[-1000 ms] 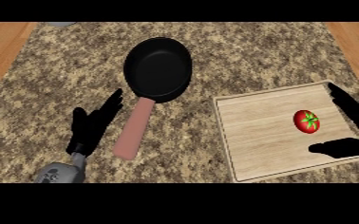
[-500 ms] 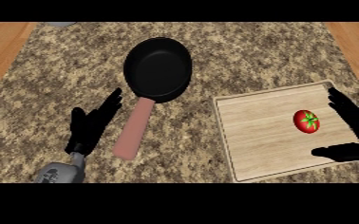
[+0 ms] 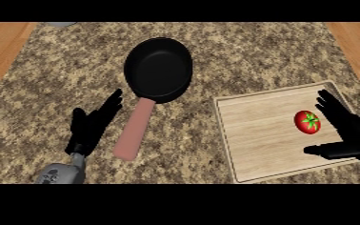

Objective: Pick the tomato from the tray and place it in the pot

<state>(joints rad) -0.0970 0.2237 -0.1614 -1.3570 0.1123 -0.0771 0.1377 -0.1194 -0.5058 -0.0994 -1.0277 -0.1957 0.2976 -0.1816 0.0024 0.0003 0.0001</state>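
Speckled stone worktop carries, near its front right corner, a wooden tray where the right hand, fingers spread wide, brackets the tomato, so closing comes next, then carrying to the black pot farther back.

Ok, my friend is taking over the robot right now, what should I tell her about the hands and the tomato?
Right hand: open, over the right edge of the wooden tray, fingers and thumb spread on either side of the tomato, not gripping it.
Left hand: open, resting left of the pan's pink handle.
The tomato sits on the tray's right side.
The pot here is a black pan, nothing in it, up and left of the tray.
Done: nothing yet.
Left: grab the tomato, carry it over, put it in the pan.
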